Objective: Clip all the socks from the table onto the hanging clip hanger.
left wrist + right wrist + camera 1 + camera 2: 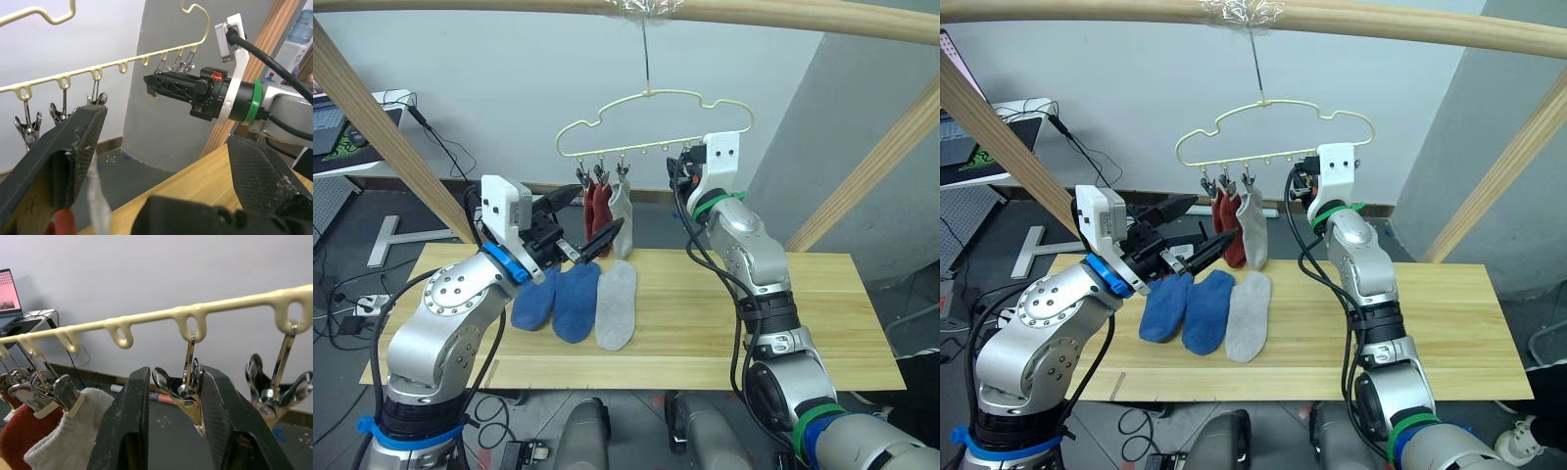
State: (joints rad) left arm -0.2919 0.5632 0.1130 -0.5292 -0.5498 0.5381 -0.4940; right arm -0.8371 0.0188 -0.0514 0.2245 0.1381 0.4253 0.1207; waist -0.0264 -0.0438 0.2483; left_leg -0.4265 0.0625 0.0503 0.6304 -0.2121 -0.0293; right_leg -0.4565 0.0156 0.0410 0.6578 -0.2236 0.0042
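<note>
Socks awaiting clipping, two blue and one grey, lie mid-table; three hang at the clip hanger's left. Right gripper brackets a free clip, jaws parted, presumably to squeeze it open. Left gripper hovers wide open and empty above the table's socks.

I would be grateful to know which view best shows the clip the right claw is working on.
The right wrist view: the metal clip hangs between the right claw fingers, close up. The eye views show it tiny beside that claw; the left wrist view shows it behind the claw's tip.
</note>
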